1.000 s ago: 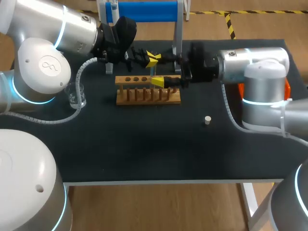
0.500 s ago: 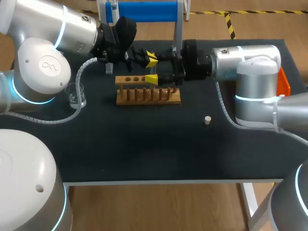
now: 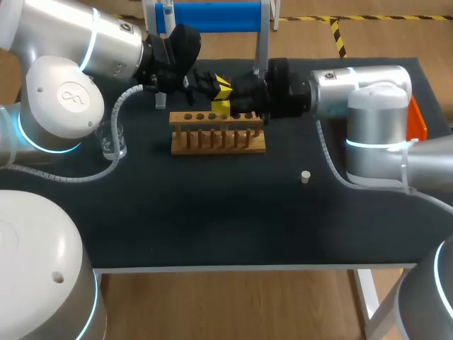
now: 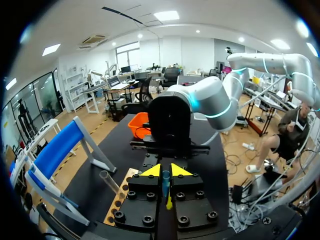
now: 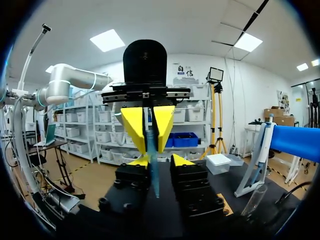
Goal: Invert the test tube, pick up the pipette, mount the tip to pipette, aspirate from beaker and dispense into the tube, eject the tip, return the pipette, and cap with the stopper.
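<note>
**Over the wooden rack [image 3: 218,132]: slim bluish tube [image 5: 152,167] held by L gripper [image 4: 165,172], R gripper [image 5: 160,161] bracketing it**

Tube is prob the task's pipette. It hangs roughly upright just above the rack's back row, in front of the blue stand [image 3: 209,14]. Long axis approx vertical w/ a slight lean, so it crosses both grippers' finger axes at about a right angle.

L: fingers [image 4: 150,171] nearly together, pinching the tube from both sides on its upper part.

R: faces L head-on from the opposite side, gap narrow but not closed. Tube sits in that gap, lower than L's grip and close against one pad [image 5: 141,161]. The other pad shows daylight in R wrist view, so R isn't holding.

Key relation: tube is straight ahead of R, already btw its fingers, axis across them. No reach needed, just close.

My read: this is the handover of the pipette. R clamps low, L lets go. Risk: if L releases before R has both pads on, the tube drops onto the rack.

Also: second clear tube [image 4: 107,182] leans at the rack, beside L gripper. The stopper [image 3: 305,176] is on the table [image 3: 212,227], well apart on the R side. The beaker [image 3: 112,139] is off the rack's L end.
</note>
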{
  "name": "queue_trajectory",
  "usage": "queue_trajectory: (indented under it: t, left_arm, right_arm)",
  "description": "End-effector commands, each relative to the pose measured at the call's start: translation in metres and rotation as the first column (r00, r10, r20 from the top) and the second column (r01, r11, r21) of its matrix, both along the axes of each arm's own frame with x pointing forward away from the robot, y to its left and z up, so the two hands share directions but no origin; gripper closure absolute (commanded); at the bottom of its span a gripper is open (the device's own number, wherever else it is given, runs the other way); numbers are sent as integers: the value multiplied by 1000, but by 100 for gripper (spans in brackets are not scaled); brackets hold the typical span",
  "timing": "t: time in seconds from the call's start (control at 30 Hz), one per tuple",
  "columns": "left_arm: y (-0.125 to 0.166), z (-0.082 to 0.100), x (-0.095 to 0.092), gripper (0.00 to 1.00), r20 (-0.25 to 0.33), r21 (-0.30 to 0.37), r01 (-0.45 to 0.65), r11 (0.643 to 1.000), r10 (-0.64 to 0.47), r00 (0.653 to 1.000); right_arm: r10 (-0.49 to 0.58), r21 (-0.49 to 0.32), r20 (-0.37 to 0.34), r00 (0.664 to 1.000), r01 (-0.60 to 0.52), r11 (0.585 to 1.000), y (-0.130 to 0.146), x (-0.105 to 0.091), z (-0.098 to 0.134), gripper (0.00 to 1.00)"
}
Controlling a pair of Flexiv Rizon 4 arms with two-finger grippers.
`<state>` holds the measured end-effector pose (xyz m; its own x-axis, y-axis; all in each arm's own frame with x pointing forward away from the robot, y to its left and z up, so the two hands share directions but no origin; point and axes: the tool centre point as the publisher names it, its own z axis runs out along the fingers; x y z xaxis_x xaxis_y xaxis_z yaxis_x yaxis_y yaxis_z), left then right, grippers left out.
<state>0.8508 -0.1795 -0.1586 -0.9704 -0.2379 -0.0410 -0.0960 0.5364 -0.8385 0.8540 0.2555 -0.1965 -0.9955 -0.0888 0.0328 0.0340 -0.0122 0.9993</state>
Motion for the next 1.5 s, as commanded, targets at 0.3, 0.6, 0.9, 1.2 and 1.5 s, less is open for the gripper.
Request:
queue_trajectory:
  t: [0.3,0.6,0.9,1.2,1.5]
  left_arm:
    - [0,1,0,0,-4,3,3,1000,-2,1000]
    - [0,1,0,0,-4,3,3,1000,-2,1000]
    - [0,1,0,0,-4,3,3,1000,-2,1000]
    - [0,1,0,0,-4,3,3,1000,-2,1000]
    - [0,1,0,0,-4,3,3,1000,-2,1000]
  right_arm:
    - [6,7,2,1000,-6,1000,-8,-2,2,100]
    - [14,4,-7,1000,-14,1000,-37,-9,-1,100]
    - [18,-15,1,1000,-18,1000,-108,-26,-8,100]
    - [-14,-2,-21,1000,14,1000,-178,-31,-21,100]
    - [-32,-8,-51,998,31,999,-215,-29,-37,100]
